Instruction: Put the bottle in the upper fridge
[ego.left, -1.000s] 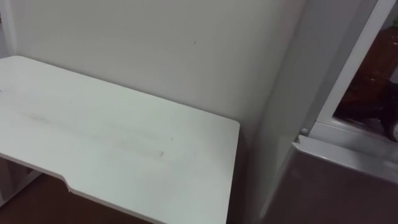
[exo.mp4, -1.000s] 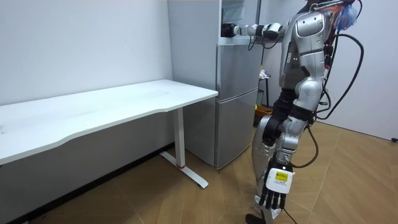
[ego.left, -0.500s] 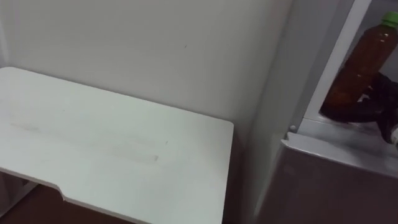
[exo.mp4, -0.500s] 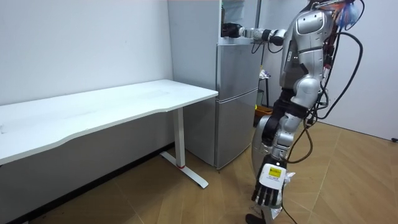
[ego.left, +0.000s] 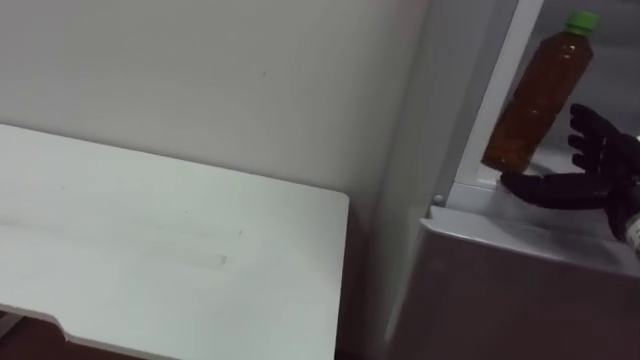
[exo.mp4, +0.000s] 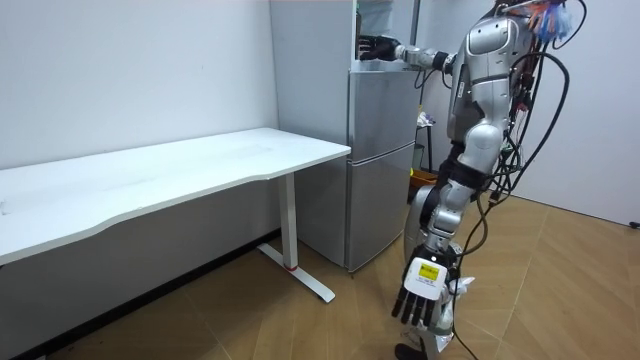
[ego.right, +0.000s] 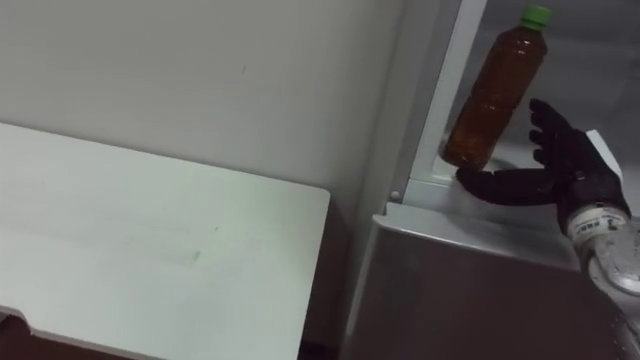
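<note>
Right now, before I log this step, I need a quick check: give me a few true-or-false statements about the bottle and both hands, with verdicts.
1. The bottle has a green cap. True.
2. The right hand is curled round the bottle. False: its fingers are spread open beside the bottle.
3. The bottle lies flat on the white table. False: it stands tilted inside the upper fridge.
4. In the room view, the left hand hangs low by the robot's leg with relaxed fingers. True.
</note>
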